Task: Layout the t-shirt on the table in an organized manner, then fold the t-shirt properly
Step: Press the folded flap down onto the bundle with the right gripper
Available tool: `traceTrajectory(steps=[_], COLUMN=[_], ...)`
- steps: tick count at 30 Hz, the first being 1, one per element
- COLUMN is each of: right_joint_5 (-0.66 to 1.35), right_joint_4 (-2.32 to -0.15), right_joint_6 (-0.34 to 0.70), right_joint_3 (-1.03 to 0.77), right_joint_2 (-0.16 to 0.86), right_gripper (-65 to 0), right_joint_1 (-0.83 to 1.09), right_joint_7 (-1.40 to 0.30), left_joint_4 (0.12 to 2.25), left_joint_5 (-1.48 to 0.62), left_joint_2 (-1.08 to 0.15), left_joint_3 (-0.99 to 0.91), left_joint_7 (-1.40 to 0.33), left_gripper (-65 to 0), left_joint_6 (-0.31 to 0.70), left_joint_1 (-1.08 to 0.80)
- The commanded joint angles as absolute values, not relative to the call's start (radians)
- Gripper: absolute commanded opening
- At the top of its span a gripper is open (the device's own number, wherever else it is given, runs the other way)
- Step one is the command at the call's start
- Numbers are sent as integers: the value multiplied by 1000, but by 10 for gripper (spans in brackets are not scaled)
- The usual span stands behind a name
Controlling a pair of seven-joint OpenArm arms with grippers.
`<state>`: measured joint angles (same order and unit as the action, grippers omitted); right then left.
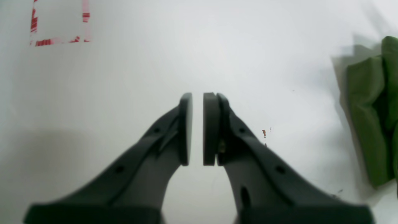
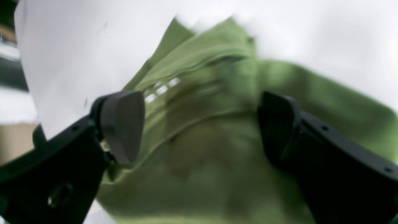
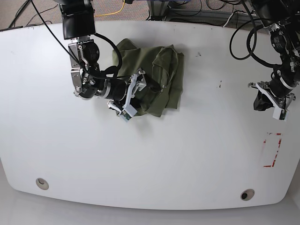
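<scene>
Nearest the lens in the right wrist view, the right gripper (image 2: 202, 124) stands with its jaws spread wide, one pad on either side of a ridge of olive fabric, with nothing visibly pinched between them. That fabric is the t-shirt (image 3: 157, 77), one garment only, lying bunched and wrinkled on the table (image 3: 140, 159) near the far edge, slightly toward the side the right arm works from. It is not spread flat; folds overlap and no sleeve can be told apart with certainty.

One left gripper (image 1: 197, 129) hangs over bare white surface near the opposite end of the table, its pads drawn almost together with a thin gap and nothing between them. The shirt's edge shows only at the border of its view, well apart from the pads.

Handling judgement: the cloth appears light, soft and limp. It will drape and slide on the glossy top rather than hold shape, so a single pinch is likely to drag the heap. A hem, collar seam or shoulder edge would give firmer purchase than a mid-panel fold.

Count: two round grommets (image 3: 42, 183) near the front edge, and one red-marked rectangle (image 3: 272, 150) by the left arm's end.
</scene>
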<state>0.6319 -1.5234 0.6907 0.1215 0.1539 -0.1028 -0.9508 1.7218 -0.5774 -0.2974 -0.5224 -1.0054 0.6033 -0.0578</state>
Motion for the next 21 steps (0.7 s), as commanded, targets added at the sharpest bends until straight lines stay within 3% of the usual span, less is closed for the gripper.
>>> traceTrajectory(steps=[1,21], right_joint_5=[657,664], right_joint_4=[-1540,-1596], right_joint_6=[698,698], right_joint_3=[122,124], right_joint_2=[130,-41], right_gripper=[-119,-119], right_joint_1=[-122,-120], right_joint_7=[-926,-1032], left_joint_4=[1735,1735], left_joint_5=[-591,-591], left_joint_2=[-315,-315], left_joint_3=[-527,-527], left_joint_7=[-986,-986], left_gripper=[-593,-593], left_joint_6=[605,605], left_joint_1=[-44,-50])
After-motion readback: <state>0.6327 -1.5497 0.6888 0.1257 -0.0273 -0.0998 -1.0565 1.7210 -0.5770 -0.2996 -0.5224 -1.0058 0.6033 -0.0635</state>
